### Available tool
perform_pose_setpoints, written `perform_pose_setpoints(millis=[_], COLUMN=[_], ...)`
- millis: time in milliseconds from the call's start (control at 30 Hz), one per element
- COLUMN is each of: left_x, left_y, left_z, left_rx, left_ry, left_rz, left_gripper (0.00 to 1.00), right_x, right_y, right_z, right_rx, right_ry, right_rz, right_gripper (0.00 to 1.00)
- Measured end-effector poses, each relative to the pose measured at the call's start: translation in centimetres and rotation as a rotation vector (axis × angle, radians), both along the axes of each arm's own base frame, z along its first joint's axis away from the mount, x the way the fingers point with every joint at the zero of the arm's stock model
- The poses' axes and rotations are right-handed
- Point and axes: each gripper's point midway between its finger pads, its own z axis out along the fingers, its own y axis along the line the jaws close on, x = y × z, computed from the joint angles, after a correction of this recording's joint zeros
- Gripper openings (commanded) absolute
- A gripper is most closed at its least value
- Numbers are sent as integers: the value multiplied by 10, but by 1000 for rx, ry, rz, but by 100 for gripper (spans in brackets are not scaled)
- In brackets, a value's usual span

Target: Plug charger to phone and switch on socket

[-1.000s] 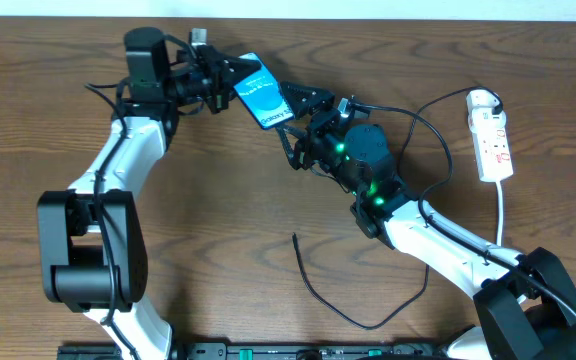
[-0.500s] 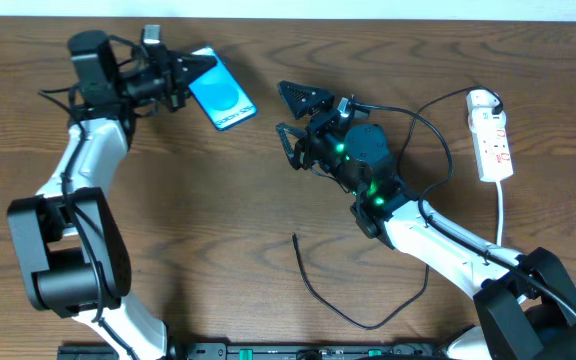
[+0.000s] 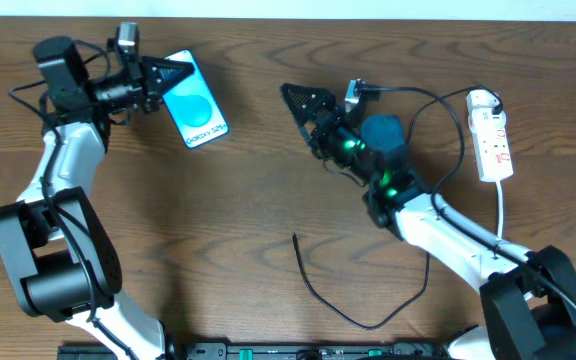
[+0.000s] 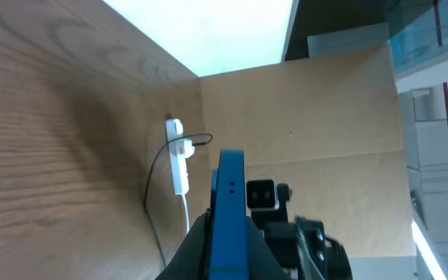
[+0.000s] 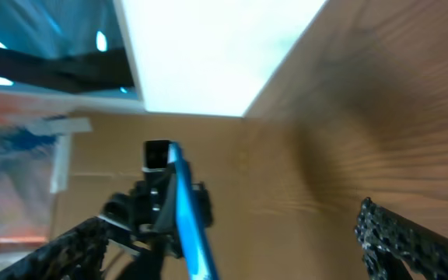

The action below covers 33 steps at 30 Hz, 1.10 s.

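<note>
The brown wood-grain worktop [image 3: 218, 230] carries a white power strip [image 3: 492, 140] near its right edge, lying flat, with its rounded end toward the far side. A white cord [image 3: 501, 215] runs from the strip's near end toward the front edge. A thin black cable [image 3: 328, 300] loops away from the strip's far end and curls across the front middle of the worktop. Its plug tip [image 3: 295, 237] rests on bare wood, well apart from the strip.

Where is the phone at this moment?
Overhead, the phone is at the upper left, clamped in the left gripper, apart from the right gripper at centre and the socket at the far right edge.
</note>
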Motion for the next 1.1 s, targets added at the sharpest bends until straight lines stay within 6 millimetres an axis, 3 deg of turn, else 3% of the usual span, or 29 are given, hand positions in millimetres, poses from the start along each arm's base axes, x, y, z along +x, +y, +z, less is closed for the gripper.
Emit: perform_pose_setpoints(millis=[200, 467, 567, 867, 1100], left_x=[-1, -2, -2, -2, -2], left_y=[16, 17, 19, 36, 37], left_z=[1, 2, 2, 2, 2], left_rx=[11, 16, 18, 26, 27], left_ry=[-37, -61, -66, -81, -83], left_rz=[21, 16, 18, 53, 55], left_gripper=[7, 7, 7, 7, 7], right_x=[7, 1, -5, -55, -73], right_y=[-11, -15, -25, -67, -52], right_z=[-17, -10, -19, -80, -85], right_rx=[-176, -423, -525, -872, -964], right_ry=[79, 105, 143, 368, 339], right_rz=[68, 150, 159, 203, 241], right_gripper=[99, 99, 99, 99, 99])
